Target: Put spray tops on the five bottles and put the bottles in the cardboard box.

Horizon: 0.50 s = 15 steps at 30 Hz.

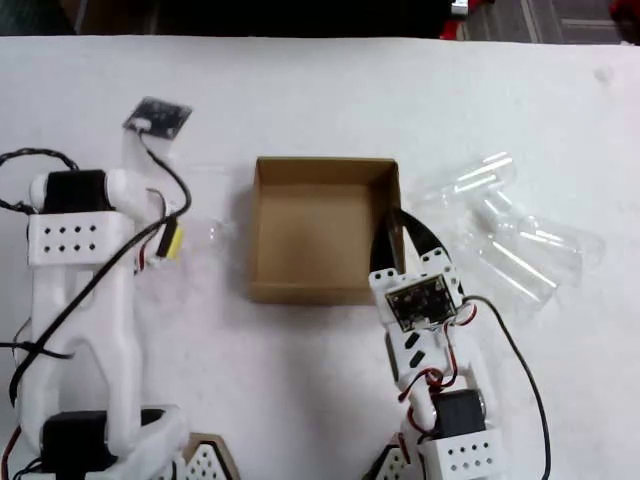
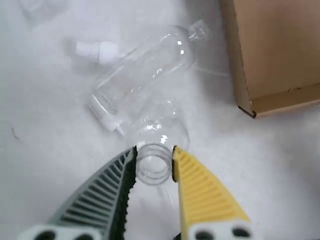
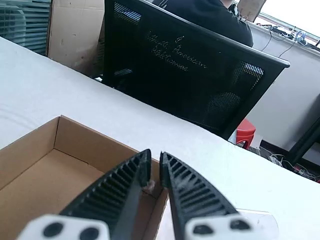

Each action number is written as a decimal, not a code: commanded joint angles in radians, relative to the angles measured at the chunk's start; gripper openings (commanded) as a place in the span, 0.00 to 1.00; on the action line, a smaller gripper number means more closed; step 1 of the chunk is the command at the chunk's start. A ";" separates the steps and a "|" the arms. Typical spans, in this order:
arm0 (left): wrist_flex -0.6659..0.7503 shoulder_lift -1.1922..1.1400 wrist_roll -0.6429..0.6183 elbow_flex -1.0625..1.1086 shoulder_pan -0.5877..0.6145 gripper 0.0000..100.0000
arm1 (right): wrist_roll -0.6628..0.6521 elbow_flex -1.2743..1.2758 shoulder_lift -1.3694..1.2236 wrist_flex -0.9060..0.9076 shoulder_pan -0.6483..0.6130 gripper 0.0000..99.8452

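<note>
Now, left gripper (image 2: pixel 154 152): grey and yellow fingers pinched on the threaded neck of a clear bottle (image 2: pixel 161 127), mouth uncapped and facing the wrist camera.
Held bottle: see-through plastic, body lying away from the fingers on the table, left of the cardboard box (image 1: pixel 318 292).
Just beyond it: a second clear bottle (image 2: pixel 145 70) on its side, also uncapped, its base touching or overlapping the held one; its neck points towards the box.
Spray top (image 2: pixel 97 50): white, loose on the table beside that second bottle.
Right gripper (image 3: pixel 155 155): black ribbed fingers nearly closed, only a thin slit between them, nothing clearly held; it hangs over the box by its right wall.
Cardboard box: brown, flaps off, open upward, mid-table between the two arms; bare brown floor and inner walls on show.
Bottle pile (image 1: pixel 500 235): several clear bottles lying jumbled together right of the box; I can't count them for sure.
Table (image 1: pixel 330 90): white covering, black cables trailing by the left arm.
Room behind: a black mesh office chair (image 3: pixel 190 75) pulled up at the far edge.
</note>
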<state>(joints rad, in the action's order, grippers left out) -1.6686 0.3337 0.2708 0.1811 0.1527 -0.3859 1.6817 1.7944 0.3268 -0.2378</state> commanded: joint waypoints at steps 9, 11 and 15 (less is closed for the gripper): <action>-0.089 -0.001 -0.002 -0.572 -0.280 0.04 | -0.003 0.008 0.004 -0.004 0.079 0.02; -0.089 -0.004 -0.002 -0.634 -0.354 0.04 | -0.002 0.008 0.004 -0.021 0.094 0.02; -0.091 -0.120 0.000 -0.736 -0.444 0.04 | 0.006 0.008 0.004 -0.031 0.136 0.02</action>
<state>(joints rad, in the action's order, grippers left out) -1.7484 0.3153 0.2723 -0.4296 -0.2064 -0.3859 1.6817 1.7944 0.3237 -0.1488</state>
